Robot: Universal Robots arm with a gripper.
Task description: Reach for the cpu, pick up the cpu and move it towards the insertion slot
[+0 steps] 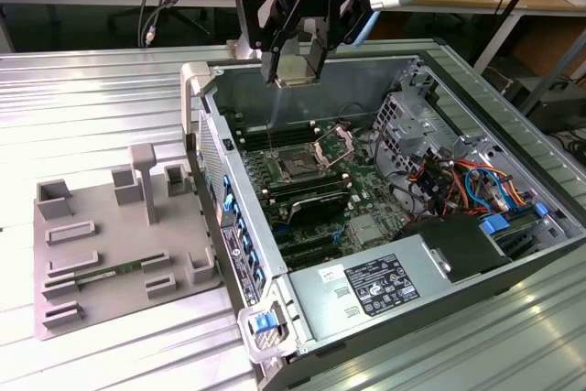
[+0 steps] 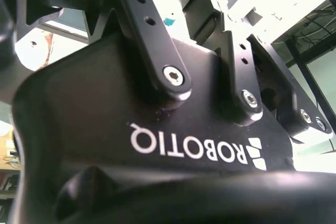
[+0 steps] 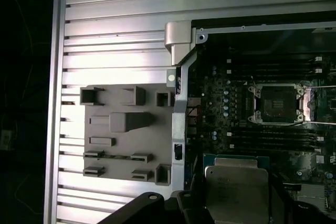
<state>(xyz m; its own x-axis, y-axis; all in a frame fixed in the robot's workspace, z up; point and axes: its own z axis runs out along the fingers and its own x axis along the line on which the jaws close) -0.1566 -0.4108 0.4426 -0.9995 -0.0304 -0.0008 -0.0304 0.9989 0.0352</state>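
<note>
Currently pincer (image 1: 298, 70) is clenching the cpu (image 3: 236, 188), holding it aloft, well apart from the insertion slot (image 1: 298, 167); carry step, alignment unmet.

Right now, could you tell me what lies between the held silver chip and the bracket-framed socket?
Only open air: in the exterior view the silver square cpu in the black end effector hangs clear of the dark-centred insertion slot.
</note>
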